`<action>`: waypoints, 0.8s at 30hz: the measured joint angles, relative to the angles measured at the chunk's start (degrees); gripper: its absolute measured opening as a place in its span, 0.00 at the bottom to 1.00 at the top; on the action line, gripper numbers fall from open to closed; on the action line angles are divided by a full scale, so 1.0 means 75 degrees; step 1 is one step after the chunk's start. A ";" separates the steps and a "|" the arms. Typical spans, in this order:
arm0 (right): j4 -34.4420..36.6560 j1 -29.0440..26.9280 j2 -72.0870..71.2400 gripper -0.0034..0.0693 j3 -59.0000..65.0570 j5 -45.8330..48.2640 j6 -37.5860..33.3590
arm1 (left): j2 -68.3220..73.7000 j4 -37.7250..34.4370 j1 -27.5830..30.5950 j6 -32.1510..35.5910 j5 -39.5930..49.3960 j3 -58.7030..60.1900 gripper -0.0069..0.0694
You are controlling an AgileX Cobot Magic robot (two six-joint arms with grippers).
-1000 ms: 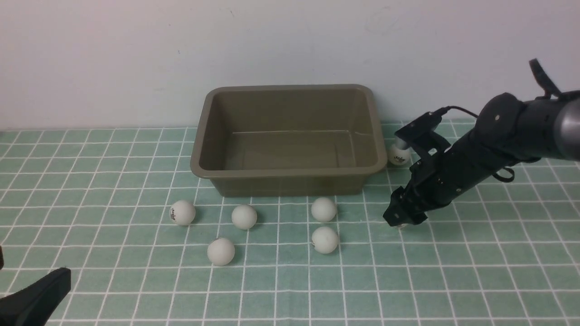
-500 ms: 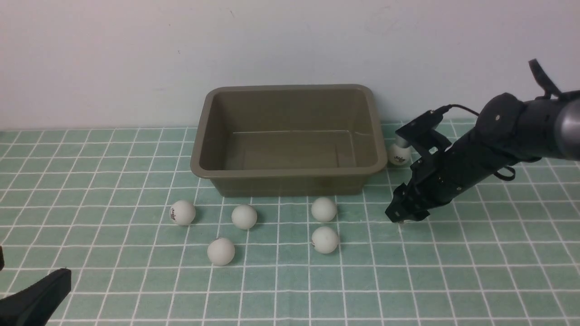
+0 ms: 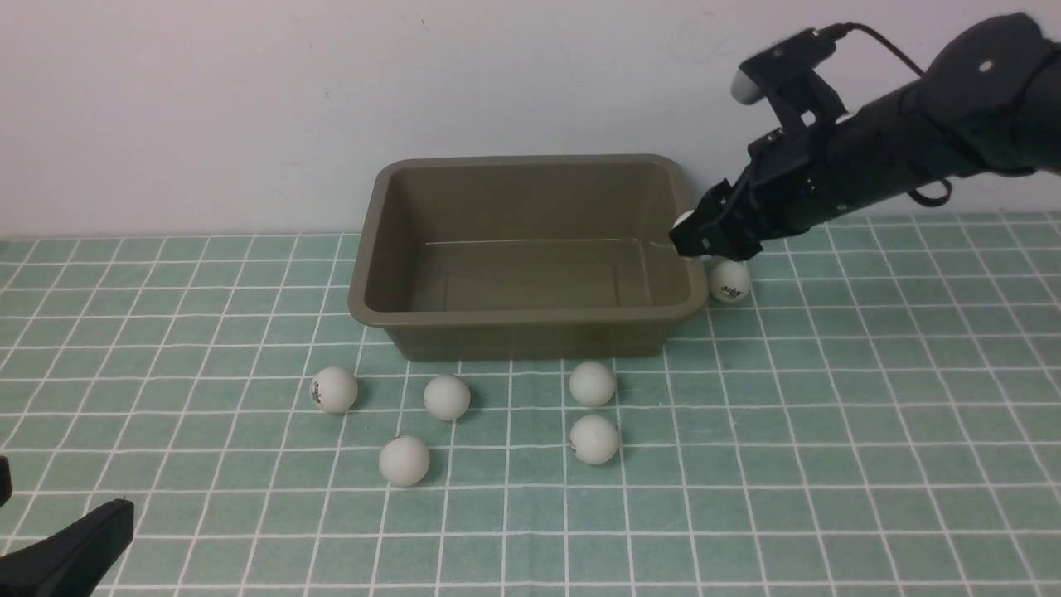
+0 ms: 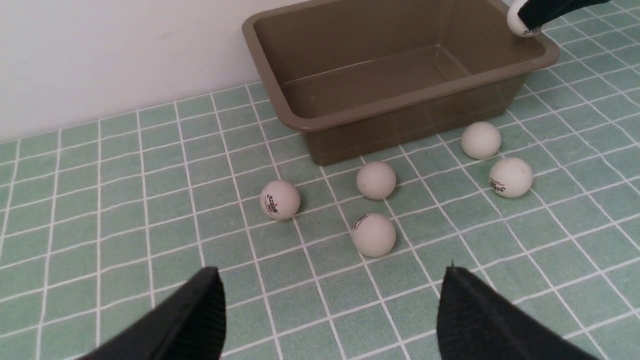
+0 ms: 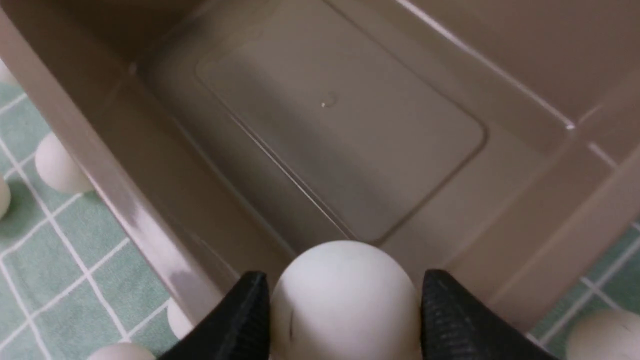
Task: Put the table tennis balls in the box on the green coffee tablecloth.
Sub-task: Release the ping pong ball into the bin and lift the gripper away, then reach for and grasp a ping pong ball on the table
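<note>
One ball had risen from cloth to box rim, clamped in our right gripper; we judged release next. Our left gripper gaped.

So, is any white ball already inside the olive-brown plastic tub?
No, the tub shows a bare floor; the only ball over it is clamped in the right tool.

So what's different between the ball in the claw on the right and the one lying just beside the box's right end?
The held ball is pinched in the right gripper, raised over the box's right rim; the ball beside the box lies loose on the green tablecloth. From the front the held ball is mostly hidden by the gripper; the other shows whole. Both are small and white.
</note>
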 joint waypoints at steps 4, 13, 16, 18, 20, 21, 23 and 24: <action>0.0000 0.0000 0.0331 0.53 -0.0305 0.0164 -0.0184 | 0.0000 0.0000 0.0000 0.0000 0.0006 0.0000 0.76; -0.0298 -0.0162 0.0271 0.79 -0.0362 -0.0352 -0.0284 | 0.0000 0.0000 0.0000 0.0000 0.0205 0.0000 0.76; -0.0551 -0.0540 0.0195 0.78 -0.0362 -0.0523 -0.0277 | 0.0000 0.0000 0.0000 0.0000 0.0369 0.0000 0.76; -0.0632 -0.0844 0.0169 0.77 -0.0362 -0.0539 -0.0269 | 0.0000 0.0002 0.0000 0.0000 0.0442 0.0000 0.76; -0.0669 -0.1123 0.0169 0.75 -0.0362 -0.0531 -0.0321 | 0.0000 0.0009 0.0000 0.0000 0.0543 0.0000 0.76; -0.0691 -0.1205 0.0169 0.74 -0.0362 -0.0531 -0.0436 | 0.0000 0.0009 0.0000 0.0000 0.0552 0.0000 0.76; -0.0708 -0.1265 0.0162 0.74 -0.0362 -0.0489 -0.0941 | 0.0000 0.0018 0.0000 0.0000 0.0552 0.0000 0.76; -0.0708 -0.1265 0.0162 0.74 -0.0362 -0.0472 -0.1228 | 0.0000 0.0018 0.0000 0.0000 0.0552 0.0000 0.76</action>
